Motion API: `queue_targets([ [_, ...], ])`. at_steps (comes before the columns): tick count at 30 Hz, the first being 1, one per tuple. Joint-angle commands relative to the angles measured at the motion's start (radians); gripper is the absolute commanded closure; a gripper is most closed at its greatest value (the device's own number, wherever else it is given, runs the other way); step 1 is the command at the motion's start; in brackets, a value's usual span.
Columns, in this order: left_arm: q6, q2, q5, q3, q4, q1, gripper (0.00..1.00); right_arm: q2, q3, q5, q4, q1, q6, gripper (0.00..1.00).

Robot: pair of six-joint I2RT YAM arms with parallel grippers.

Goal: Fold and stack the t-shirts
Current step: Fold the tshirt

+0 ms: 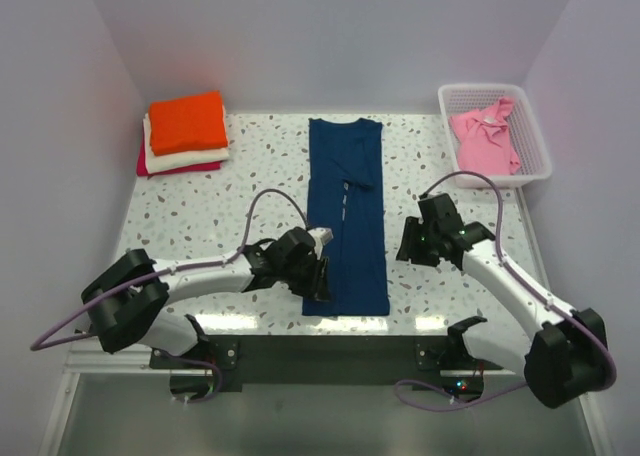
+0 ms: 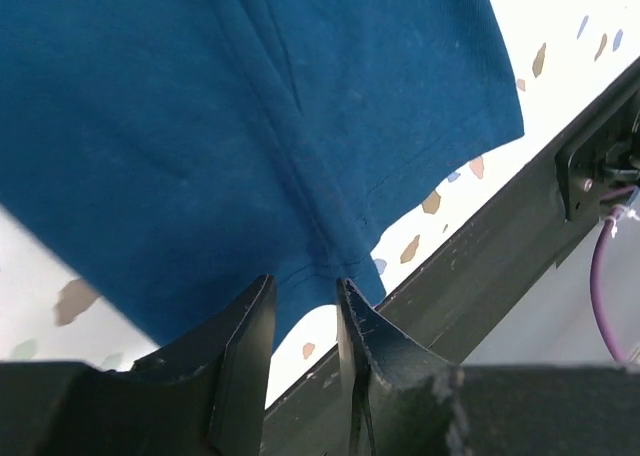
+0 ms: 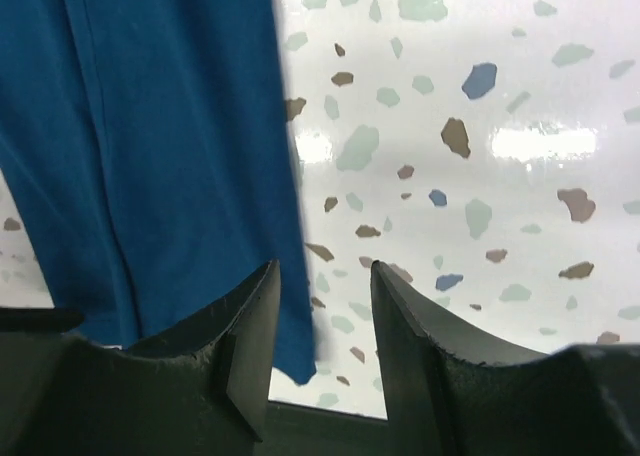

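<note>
Starting at the near table edge: left gripper (image 2: 305, 284) sits at the near left corner of the navy tee (image 1: 347, 206). Its jaws are still apart and closing over the cloth near the hem, nothing pinched yet, and creases in the cloth run together into the gap. Hem lies just short of the dark front rail (image 2: 480, 266).

Right gripper (image 3: 325, 271) hangs low over the speckled table (image 1: 200, 216), at the tee's right side and a little farther up its length. Jaws stand apart with nothing between them but bare tabletop and the very edge of the cloth. Not gripping.

Navy tee is folded into a narrow strip, flat in the middle of the table. Long axis runs near to far: hem toward the arms, collar toward the back wall. A small white mark shows about midway.

Far left corner: a folded stack, orange tee (image 1: 187, 121) on top, cream tee (image 1: 185, 159) under it, magenta tee (image 1: 143, 162) at the bottom.

Far right corner: white lattice basket (image 1: 537, 151), with the pink tee (image 1: 485, 141) crumpled inside.
</note>
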Motion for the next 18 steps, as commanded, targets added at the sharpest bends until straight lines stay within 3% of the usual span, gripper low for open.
queue_targets([
  [1, 0.017, 0.037, 0.060, 0.042, 0.087, -0.021, 0.65, -0.103, -0.027, 0.014, -0.047, 0.003, 0.040, 0.55],
  [18, -0.002, 0.237, 0.123, 0.102, 0.195, -0.079, 0.66, -0.114, -0.125, -0.077, -0.025, 0.004, 0.068, 0.56],
])
